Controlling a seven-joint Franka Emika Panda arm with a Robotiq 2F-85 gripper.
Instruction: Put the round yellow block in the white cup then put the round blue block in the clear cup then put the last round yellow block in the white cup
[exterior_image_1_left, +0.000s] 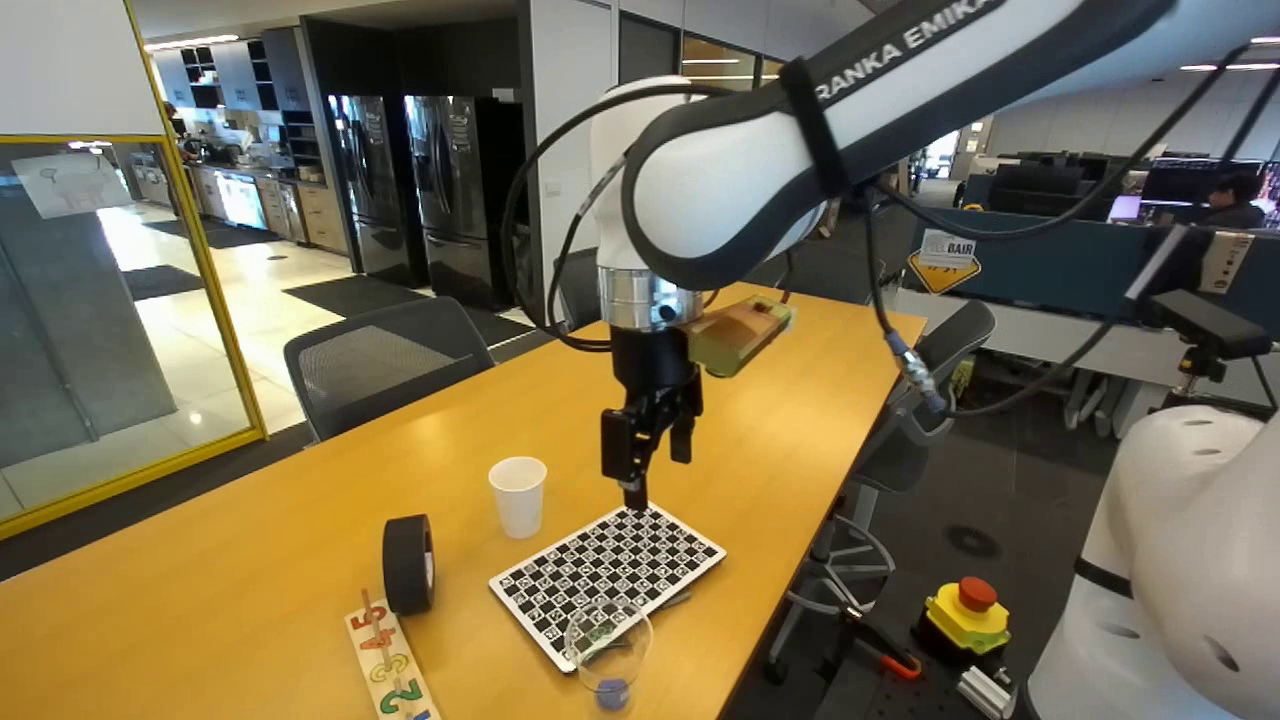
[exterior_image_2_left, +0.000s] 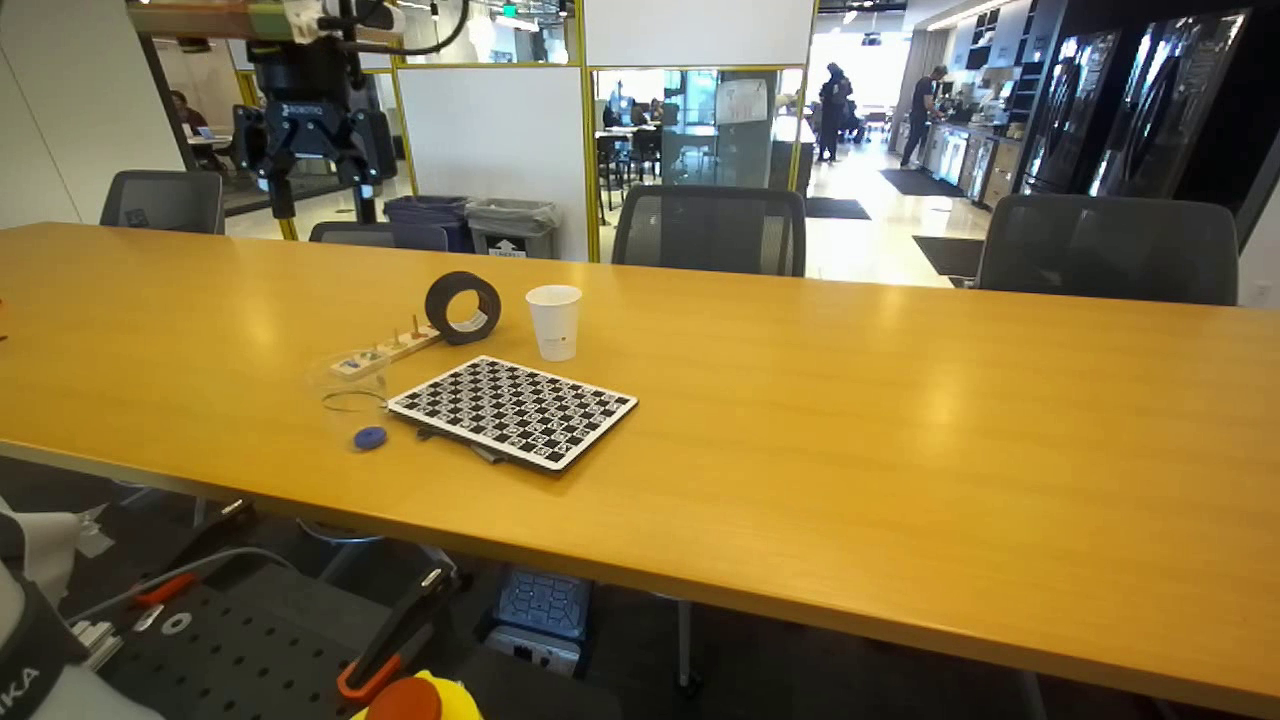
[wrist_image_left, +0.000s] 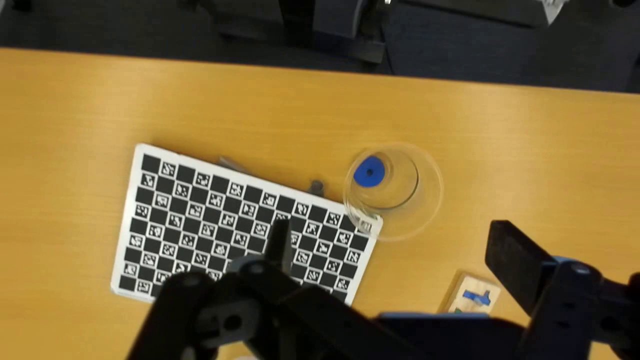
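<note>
Though small, blue block (exterior_image_2_left: 370, 438) vivid

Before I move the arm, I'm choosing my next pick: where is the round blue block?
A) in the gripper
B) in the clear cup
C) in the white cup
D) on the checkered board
B: in an exterior view the round blue block sits inside the clear cup, at its bottom.
</note>
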